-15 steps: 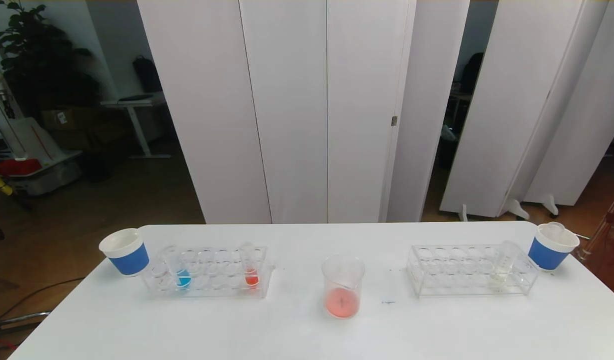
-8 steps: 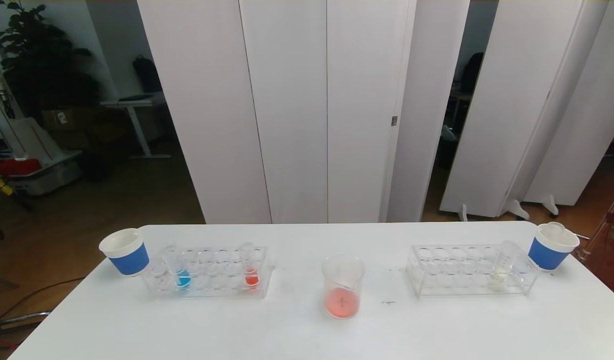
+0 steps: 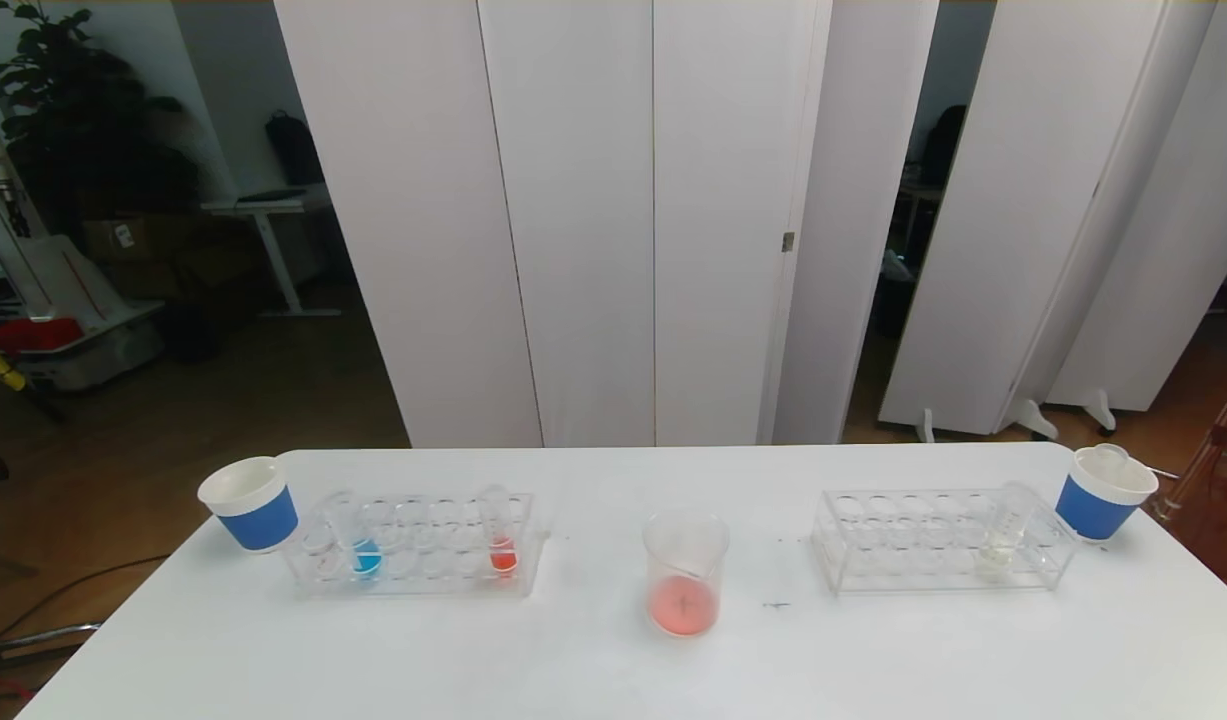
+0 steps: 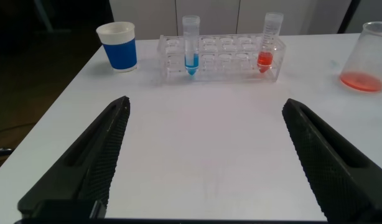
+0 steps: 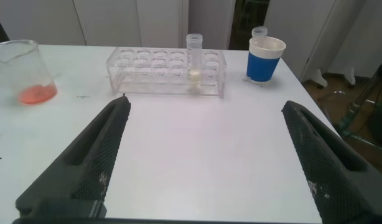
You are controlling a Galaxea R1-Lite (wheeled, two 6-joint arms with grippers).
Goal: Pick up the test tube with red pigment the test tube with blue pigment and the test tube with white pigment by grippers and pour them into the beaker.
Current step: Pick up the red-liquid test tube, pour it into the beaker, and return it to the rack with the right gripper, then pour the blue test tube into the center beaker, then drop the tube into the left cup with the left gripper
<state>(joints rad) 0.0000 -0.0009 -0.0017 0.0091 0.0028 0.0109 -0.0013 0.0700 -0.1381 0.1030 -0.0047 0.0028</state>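
Observation:
The beaker (image 3: 684,570) stands mid-table with a thin layer of pinkish-red liquid at its bottom. On the left, a clear rack (image 3: 413,548) holds the test tube with blue pigment (image 3: 358,542) and the test tube with red pigment (image 3: 499,538), both upright. The test tube with white pigment (image 3: 1004,528) stands in the right rack (image 3: 933,545). Neither gripper shows in the head view. My left gripper (image 4: 206,102) hangs open and empty over bare table, short of the blue tube (image 4: 191,46) and red tube (image 4: 270,45). My right gripper (image 5: 206,102) is open and empty, short of the white tube (image 5: 195,62).
A blue paper cup (image 3: 251,503) sits at the table's far left beside the left rack. Another blue cup (image 3: 1103,492), with a small clear piece in it, sits at the far right. White folding screens stand behind the table.

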